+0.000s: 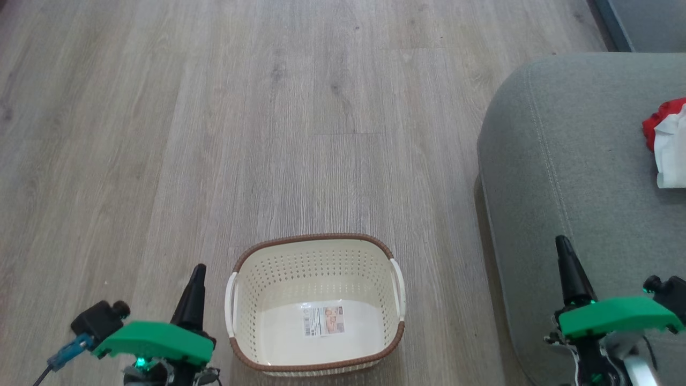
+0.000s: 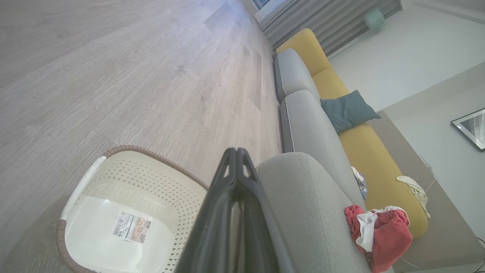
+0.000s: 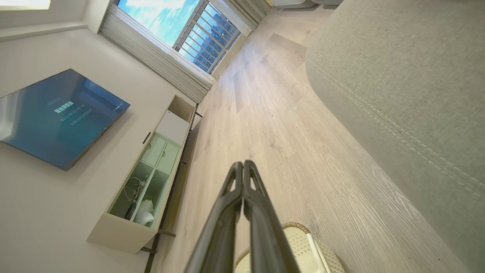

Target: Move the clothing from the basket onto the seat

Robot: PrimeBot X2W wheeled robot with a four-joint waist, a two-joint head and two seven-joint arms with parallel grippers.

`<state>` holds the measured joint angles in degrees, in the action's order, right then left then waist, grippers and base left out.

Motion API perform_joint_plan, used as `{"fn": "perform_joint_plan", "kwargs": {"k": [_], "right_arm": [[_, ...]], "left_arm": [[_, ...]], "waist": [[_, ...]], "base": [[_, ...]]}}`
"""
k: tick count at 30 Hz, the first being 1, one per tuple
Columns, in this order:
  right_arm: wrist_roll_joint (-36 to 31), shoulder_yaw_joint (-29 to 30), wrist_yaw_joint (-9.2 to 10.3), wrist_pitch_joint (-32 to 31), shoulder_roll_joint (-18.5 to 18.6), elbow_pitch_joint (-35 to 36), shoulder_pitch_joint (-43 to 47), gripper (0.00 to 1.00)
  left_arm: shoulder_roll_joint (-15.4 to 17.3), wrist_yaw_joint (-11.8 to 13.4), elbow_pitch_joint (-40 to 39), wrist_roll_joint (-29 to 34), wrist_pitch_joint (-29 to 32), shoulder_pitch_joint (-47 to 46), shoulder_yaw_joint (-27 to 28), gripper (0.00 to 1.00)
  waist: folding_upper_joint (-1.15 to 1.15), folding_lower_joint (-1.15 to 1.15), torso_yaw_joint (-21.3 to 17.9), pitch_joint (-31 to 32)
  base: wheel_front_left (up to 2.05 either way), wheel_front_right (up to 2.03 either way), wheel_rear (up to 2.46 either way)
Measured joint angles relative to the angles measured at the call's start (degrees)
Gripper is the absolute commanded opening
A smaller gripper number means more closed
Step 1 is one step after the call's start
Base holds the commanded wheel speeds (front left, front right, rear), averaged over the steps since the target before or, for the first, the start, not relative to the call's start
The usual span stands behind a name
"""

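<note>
Red-and-white clothing (image 1: 667,142) lies on the seat (image 1: 563,161) beyond the closed, empty right pincer (image 1: 561,244); left pincer (image 1: 199,271) likewise.

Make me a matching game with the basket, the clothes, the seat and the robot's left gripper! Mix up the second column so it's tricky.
Column 1
1. basket
2. clothing
3. seat
4. left gripper

Column 2
A. jaws closed together
B. grey-green, beside the basket
C. empty, standing on the floor
D. red and white, lying on the seat

Pairs: 1-C, 2-D, 3-B, 4-A
</note>
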<state>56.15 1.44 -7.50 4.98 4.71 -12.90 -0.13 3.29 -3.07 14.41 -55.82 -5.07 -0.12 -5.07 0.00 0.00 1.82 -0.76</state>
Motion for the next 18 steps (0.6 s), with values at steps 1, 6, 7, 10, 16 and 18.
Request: {"fn": "perform_joint_plan", "kwargs": {"k": [1,6,7,10,16,18], "right_arm": [[0.6,0.0,0.0,-0.2,0.0,-0.1,-0.2,0.0],[4.1,0.4,0.0,-1.2,-0.1,-0.3,-0.6,0.0],[4.6,0.5,0.0,-1.3,-0.1,-0.3,-0.6,0.0],[6.3,0.7,0.0,-1.8,-0.3,-0.4,-0.6,0.0],[9.2,1.3,0.0,-2.5,-0.5,-0.6,-0.6,0.0],[10.3,1.5,0.0,-2.9,-0.5,-0.6,-0.6,0.0]], "left_arm": [[0.0,-0.3,0.0,-0.6,0.1,0.0,0.1,0.0],[0.0,-0.7,0.1,-4.2,1.1,0.0,1.3,0.0],[0.0,-0.8,0.1,-4.7,1.2,0.0,1.4,0.0],[0.0,-0.8,0.3,-6.4,1.6,-0.1,1.5,0.0],[0.0,-0.9,0.4,-9.3,2.6,-0.1,2.0,0.0],[0.0,-1.3,0.5,-10.5,3.0,-0.3,2.4,0.0]], "waist": [[0.0,0.0,0.0,0.0],[0.0,0.0,-0.2,0.1],[0.0,0.0,-0.2,0.1],[0.0,0.0,-0.3,0.1],[0.0,0.0,-0.5,0.1],[0.0,0.0,-0.5,0.2]], "base": [[0.0,0.0,0.0],[0.0,0.0,0.0],[0.0,0.0,0.0],[0.0,0.0,0.0],[0.0,0.0,0.0],[0.0,0.0,0.0]]}}
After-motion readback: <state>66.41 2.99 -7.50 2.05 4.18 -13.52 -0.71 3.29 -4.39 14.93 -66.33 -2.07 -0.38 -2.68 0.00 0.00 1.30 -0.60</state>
